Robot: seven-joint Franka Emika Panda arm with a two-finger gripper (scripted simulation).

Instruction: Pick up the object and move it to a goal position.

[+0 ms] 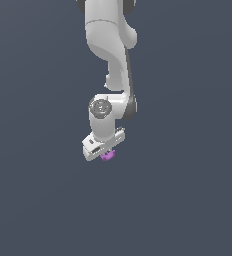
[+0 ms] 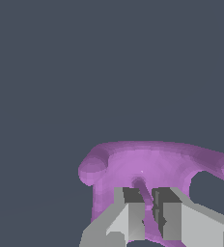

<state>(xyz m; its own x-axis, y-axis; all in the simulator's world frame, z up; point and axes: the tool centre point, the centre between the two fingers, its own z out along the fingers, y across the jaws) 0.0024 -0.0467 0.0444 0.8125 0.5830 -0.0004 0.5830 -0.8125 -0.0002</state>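
The object (image 1: 108,156) is a small purple-magenta lump that peeks out just under the white hand of the arm, near the middle of the exterior view. In the wrist view the object (image 2: 147,164) fills the near field as a curved purple shape with a thin rib running back between the two grey fingers (image 2: 128,212). My gripper (image 2: 145,205) is shut on that rib, with only a narrow gap between the fingers. In the exterior view the hand hides the fingertips, and my gripper (image 1: 105,151) sits right on top of the object.
A plain dark grey-blue surface (image 1: 188,200) fills both views. The white arm (image 1: 110,50) comes down from the top middle of the exterior view.
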